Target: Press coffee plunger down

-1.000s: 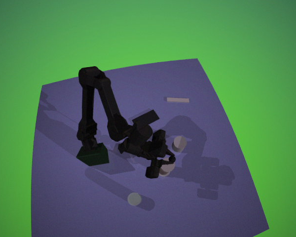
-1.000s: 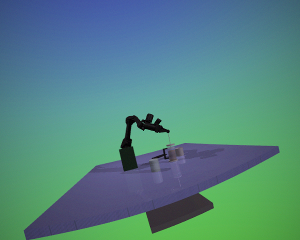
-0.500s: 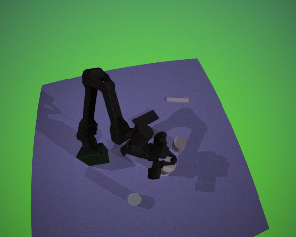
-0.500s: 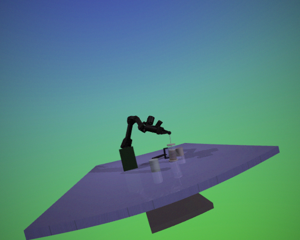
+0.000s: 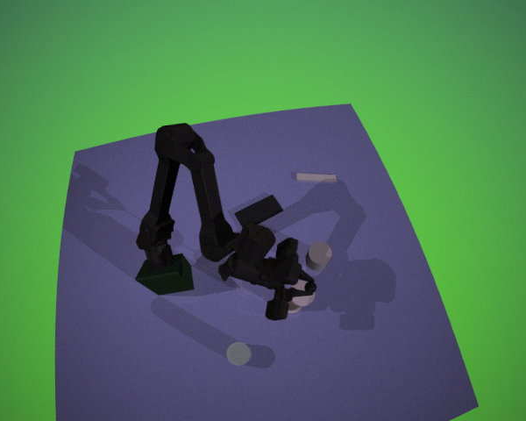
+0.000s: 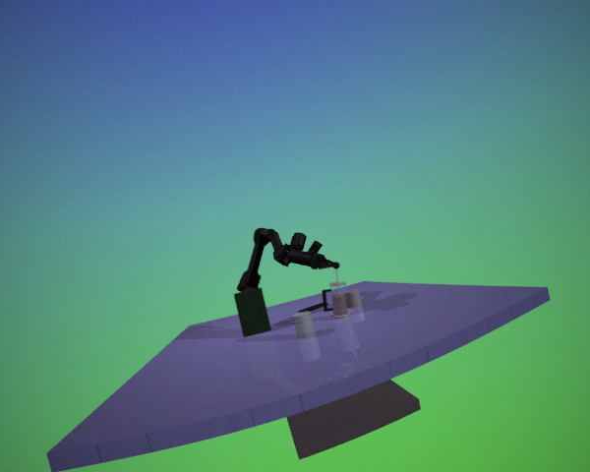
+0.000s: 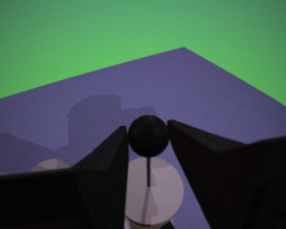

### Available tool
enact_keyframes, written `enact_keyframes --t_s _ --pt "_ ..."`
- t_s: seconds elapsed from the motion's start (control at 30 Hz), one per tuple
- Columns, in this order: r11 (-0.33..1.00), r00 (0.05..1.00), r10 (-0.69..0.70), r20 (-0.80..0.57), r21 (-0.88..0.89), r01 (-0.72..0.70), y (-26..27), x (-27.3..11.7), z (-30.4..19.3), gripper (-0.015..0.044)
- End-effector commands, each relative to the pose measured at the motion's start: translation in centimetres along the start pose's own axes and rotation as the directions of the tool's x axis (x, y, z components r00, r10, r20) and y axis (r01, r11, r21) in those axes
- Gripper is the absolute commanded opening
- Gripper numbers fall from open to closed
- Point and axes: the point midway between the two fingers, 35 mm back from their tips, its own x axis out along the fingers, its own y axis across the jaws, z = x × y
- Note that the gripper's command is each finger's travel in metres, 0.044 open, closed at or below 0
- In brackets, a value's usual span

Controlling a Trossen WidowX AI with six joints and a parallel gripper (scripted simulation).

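The coffee press point(image 6: 339, 305) stands upright on the table, with a clear body, brown contents and a black handle at its side. Its pale lid point(image 5: 305, 299) point(image 6: 337, 283) point(image 7: 163, 202) is on top. The plunger's thin rod point(image 6: 336, 275) point(image 7: 149, 172) rises above the lid, with a visible length between lid and knob. The black round knob point(image 5: 310, 286) point(image 6: 336, 265) point(image 7: 148, 143) tops the rod. My gripper point(image 7: 147, 128) is shut on the knob, one finger on each side. In the top view the arm hides part of the press.
A beige cylinder point(image 5: 319, 254) point(image 6: 355, 298) point(image 7: 51, 164) stands close beside the press. A pale cylinder point(image 5: 238, 353) point(image 6: 304, 325) stands farther off. A dark slab point(image 5: 259, 210) lies near the arm, and a light bar point(image 5: 316, 177) lies beyond it. The arm's green base point(image 5: 166, 281) point(image 6: 253, 313) is on the table.
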Motion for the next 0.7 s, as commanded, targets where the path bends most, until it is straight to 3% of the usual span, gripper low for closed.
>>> enact_keyframes --t_s 0.0,0.67 --pt "1.0 0.996 0.002 -0.088 0.031 0.001 0.1 0.9 -3.8 0.0113" --pt "0.999 0.996 0.004 -0.087 0.032 -0.001 0.1 2.4 -3.6 0.0113"
